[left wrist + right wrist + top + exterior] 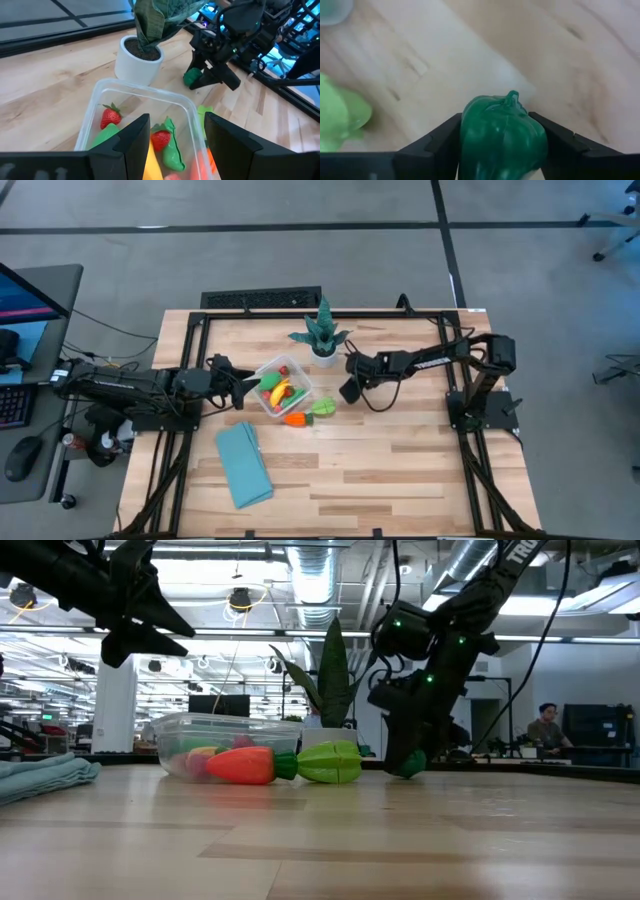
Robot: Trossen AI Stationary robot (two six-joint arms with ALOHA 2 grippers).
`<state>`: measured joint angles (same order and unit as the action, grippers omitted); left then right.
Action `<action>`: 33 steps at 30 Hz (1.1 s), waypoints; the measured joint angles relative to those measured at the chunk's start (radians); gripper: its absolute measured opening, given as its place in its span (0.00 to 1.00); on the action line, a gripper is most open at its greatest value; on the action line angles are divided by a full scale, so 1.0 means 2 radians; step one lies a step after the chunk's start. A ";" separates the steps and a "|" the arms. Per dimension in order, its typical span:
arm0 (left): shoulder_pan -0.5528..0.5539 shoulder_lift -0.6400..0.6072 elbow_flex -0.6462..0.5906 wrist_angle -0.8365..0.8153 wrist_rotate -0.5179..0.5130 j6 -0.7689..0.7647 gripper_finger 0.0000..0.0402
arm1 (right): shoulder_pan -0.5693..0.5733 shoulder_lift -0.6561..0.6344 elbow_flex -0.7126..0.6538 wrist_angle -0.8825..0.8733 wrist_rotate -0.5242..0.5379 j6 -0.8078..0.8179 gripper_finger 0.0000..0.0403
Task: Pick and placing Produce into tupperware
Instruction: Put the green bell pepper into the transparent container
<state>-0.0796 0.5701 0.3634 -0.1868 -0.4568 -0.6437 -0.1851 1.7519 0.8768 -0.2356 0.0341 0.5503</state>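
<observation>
The clear tupperware (283, 388) sits mid-table and holds two strawberries (111, 117), a yellow piece and green pieces. An orange carrot (296, 419) and a light-green piece (322, 407) lie on the wood by its near-right corner. My left gripper (175, 145) hovers open above the tupperware's left side, touching nothing. My right gripper (349, 390) is to the right of the tupperware, shut on a dark-green toy pepper (502, 137), low over the table (408, 764). My right gripper pinches the dark-green pepper by its two opposite sides (466, 135), one finger (440, 140) on each flank, with the stem end showing past the fingertips. The fingers slant down from the table's right. Whether the pepper's underside (408, 774) rests on the wood I cannot tell.
A spiky teal plant in a white pot (322, 340) stands just beyond the tupperware, between both grippers. A folded light-blue cloth (244, 465) lies near-left of the tupperware. Bare wood spreads across the table's near and right parts (400, 470).
</observation>
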 joint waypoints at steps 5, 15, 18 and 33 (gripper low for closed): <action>0.000 0.000 0.000 0.002 0.000 -0.003 0.44 | 0.013 -0.008 0.000 -0.009 -0.019 0.001 0.49; 0.000 0.000 0.000 0.003 0.003 -0.009 0.44 | 0.031 -0.062 0.000 -0.012 -0.011 -0.004 0.52; 0.000 0.000 0.000 0.003 0.003 -0.012 0.44 | 0.038 -0.084 0.000 -0.012 -0.010 -0.011 0.51; 0.000 0.000 0.000 0.003 0.003 -0.013 0.44 | 0.106 -0.182 0.000 -0.004 -0.006 -0.013 0.53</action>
<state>-0.0799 0.5701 0.3634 -0.1818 -0.4511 -0.6695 0.0274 1.3882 0.8768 -0.2432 0.0223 0.5236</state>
